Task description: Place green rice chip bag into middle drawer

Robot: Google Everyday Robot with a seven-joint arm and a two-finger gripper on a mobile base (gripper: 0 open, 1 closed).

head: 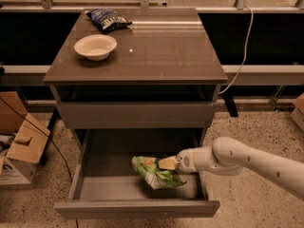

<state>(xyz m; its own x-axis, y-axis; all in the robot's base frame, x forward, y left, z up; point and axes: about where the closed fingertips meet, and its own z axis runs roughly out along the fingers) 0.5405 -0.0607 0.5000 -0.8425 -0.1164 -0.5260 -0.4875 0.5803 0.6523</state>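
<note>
The green rice chip bag [156, 173] hangs low inside the open middle drawer [135, 208], right of its centre, just above the dark floor. My gripper [167, 164] comes in from the right on a white arm and is opening at the bag's upper right edge. The drawer is pulled fully out below the cabinet's closed upper drawer front [137, 115].
On the cabinet top [161, 51] stand a white bowl [95, 46] and a dark blue snack bag [107, 19]. Cardboard boxes [19, 144] lie on the floor at the left. A cable [243, 51] hangs at the right behind the cabinet.
</note>
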